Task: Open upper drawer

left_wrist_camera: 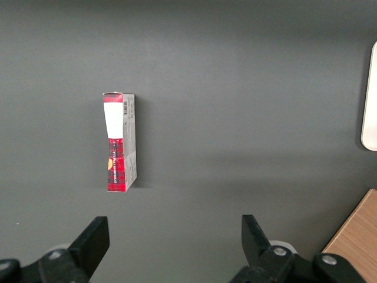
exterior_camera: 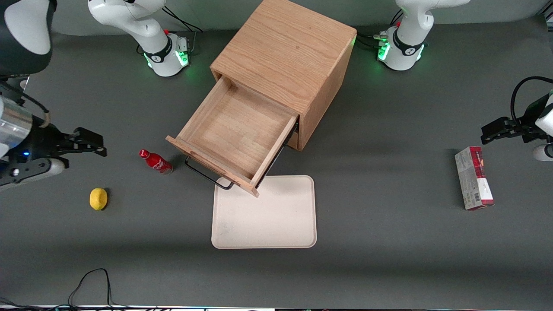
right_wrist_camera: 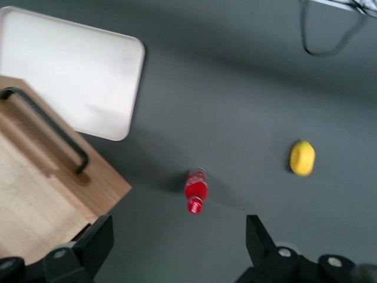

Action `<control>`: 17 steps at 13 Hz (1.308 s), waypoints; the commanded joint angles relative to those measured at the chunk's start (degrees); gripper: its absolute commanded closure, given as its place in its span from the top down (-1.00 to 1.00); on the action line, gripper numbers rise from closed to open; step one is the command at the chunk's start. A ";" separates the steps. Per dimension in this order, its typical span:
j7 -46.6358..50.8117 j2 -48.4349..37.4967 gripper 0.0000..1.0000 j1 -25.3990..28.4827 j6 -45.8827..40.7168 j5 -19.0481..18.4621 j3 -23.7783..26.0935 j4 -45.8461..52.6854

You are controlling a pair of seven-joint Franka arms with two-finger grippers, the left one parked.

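Already the upper drawer (exterior_camera: 235,136) stands pulled far out of the wooden cabinet (exterior_camera: 287,65), its inside bare.

Its dark bar handle (exterior_camera: 207,175) overhangs a corner of the white tray (exterior_camera: 276,220) near the table's front-camera edge. The gripper (exterior_camera: 93,144) hangs released, fingers spread and holding nothing, at the working arm's end of the table, beside a red bottle (exterior_camera: 155,161) and a lemon (exterior_camera: 98,198).

Lower drawer hidden under the pulled-out upper drawer (exterior_camera: 235,136); open pincer (exterior_camera: 88,144), its arm cut off at the frame edge.
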 commanded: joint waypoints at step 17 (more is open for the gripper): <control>9.22 -14.89 1.00 -21.68 13.61 -8.44 18.93 -21.94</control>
